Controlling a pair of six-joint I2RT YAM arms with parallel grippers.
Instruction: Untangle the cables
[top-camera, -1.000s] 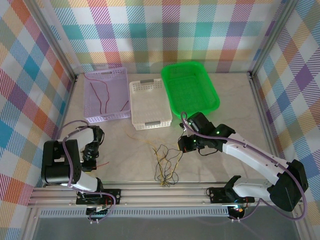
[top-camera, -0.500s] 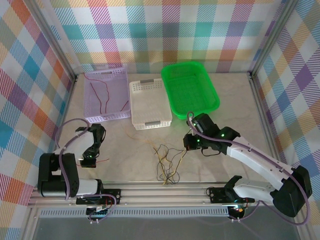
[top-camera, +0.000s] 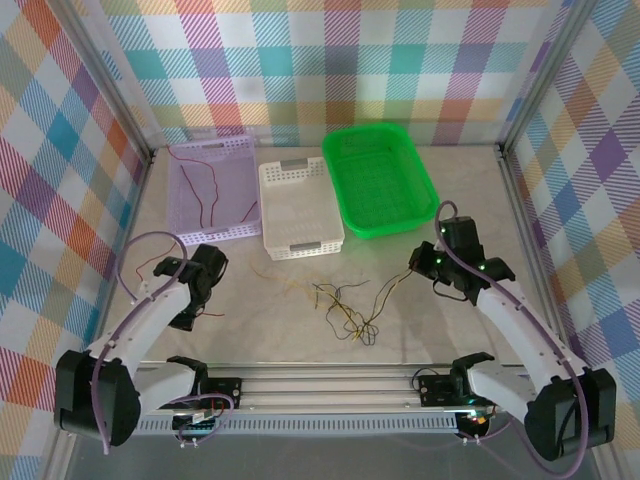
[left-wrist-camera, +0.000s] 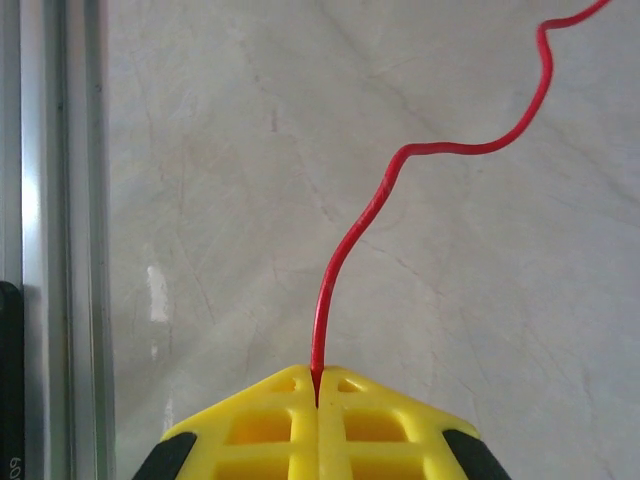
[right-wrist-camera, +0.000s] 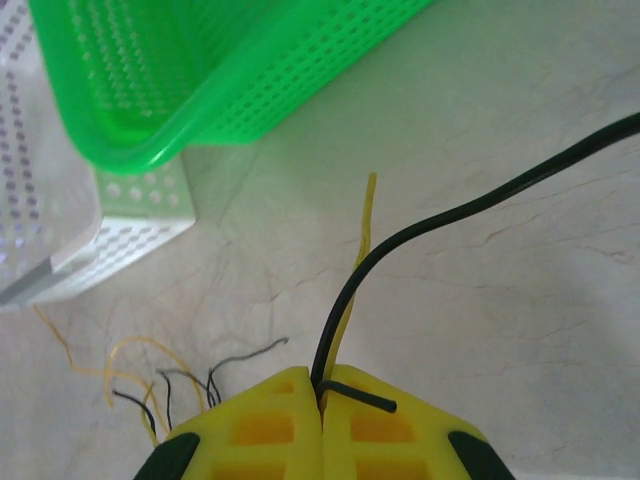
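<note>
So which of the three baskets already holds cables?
The lilac perforated plastic basket, leftmost: thin red cables lie inside; the white basket and green basket hold none.

Robotics lab test cell, pale marbled tabletop (top-camera: 260, 330) was fenced on three sides by bright plaid fabric walls (top-camera: 330, 60), aluminium rail (top-camera: 330, 385) along the frame's bottom carried the left arm (top-camera: 140, 320) and right arm (top-camera: 520, 330).

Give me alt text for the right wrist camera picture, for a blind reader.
The right gripper, jaws shut, pinches a black cable, with a yellow cable running beside it, above a pale table. A green basket and a white basket lie ahead; loose cable ends lie lower left.
</note>
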